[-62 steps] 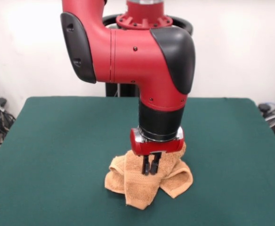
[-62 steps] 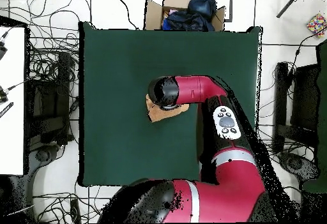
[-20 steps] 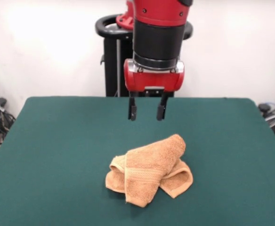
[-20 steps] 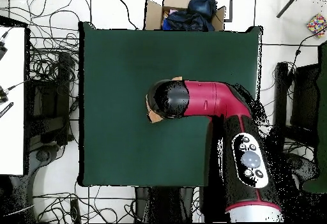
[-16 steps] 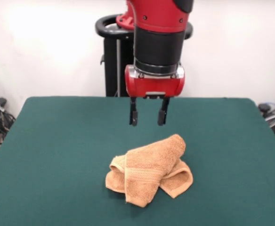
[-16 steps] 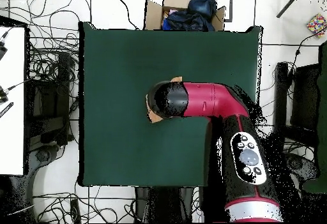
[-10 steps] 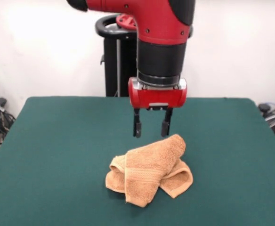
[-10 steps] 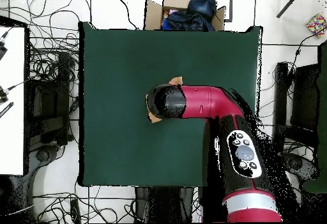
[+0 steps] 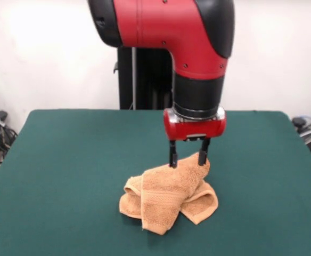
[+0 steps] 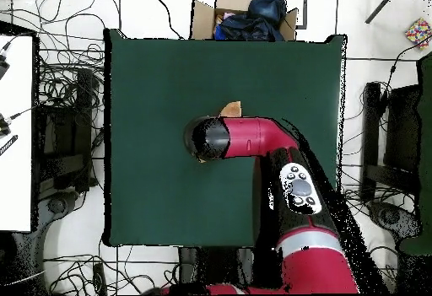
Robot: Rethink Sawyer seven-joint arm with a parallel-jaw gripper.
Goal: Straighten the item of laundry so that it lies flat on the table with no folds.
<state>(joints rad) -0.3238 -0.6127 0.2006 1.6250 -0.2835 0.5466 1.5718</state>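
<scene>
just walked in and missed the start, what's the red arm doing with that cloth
The red robot arm is working on an orange-tan washcloth that lies bunched and folded over itself near the middle of the green table. Its claw is open and points straight down, with its tips above the far part of the cloth. It has not closed on the fabric. The cloth is far from flat, so the straightening is not yet done.
</scene>
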